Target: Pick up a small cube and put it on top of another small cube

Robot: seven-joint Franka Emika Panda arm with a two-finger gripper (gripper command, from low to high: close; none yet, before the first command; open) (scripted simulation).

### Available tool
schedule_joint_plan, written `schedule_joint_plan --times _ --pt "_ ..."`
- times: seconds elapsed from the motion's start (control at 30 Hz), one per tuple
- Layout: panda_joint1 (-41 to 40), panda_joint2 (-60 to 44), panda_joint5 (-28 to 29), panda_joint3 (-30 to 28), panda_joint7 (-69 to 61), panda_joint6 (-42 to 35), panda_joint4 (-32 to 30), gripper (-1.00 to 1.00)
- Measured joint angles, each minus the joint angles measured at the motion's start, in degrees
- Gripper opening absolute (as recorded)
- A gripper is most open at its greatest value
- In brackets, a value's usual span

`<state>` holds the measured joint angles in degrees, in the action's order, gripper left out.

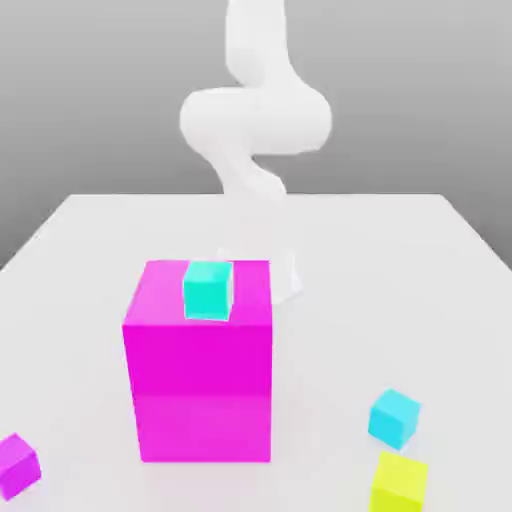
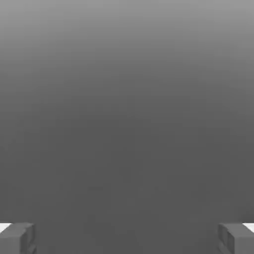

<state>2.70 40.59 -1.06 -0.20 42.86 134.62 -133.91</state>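
The sky-blue cube [image 1: 394, 416] sits on the white table [image 1: 420, 270] toward the exterior view's right, near the front edge, resting flat and free of any contact with the arm. Just beside it, closer to the front, lies a yellow cube [image 1: 399, 483] of about the same size; the two are near each other but whether they touch cannot be told. The turquoise cube [image 1: 208, 289], greener in tint, rests on top of the big magenta block [image 1: 200, 365], close to the block's front upper edge and roughly midway across it. The magenta block stands upright near the middle of the table, well apart from the sky-blue cube. A small magenta cube [image 1: 17, 464] lies at the front on the exterior view's left, tilted slightly and partly cut off by the picture's edge. Behind the big block rises the white robot arm [image 1: 255, 115], its base on the table partly hidden by the block. In the hand view the gripper [image 2: 127, 238] has its two grey fingers [image 2: 17, 238] set far apart at opposite sides, standing wide with nothing between them, and facing a plain grey background.
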Motion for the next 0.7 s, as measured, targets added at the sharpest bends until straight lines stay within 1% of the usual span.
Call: schedule_joint_plan --times 0.23,0.47,0.6,0.7 --pt "7.31 -14.94 -2.66 0.32 -8.22 8.06 -6.04 0.0" --pt "12.72 -29.48 -4.03 2.78 -15.34 15.96 -11.95 0.0" --pt "15.59 -37.75 -2.71 4.76 -17.92 20.55 -15.35 0.0" --pt "17.77 -43.94 0.21 5.26 -18.45 23.99 -17.91 0.0"
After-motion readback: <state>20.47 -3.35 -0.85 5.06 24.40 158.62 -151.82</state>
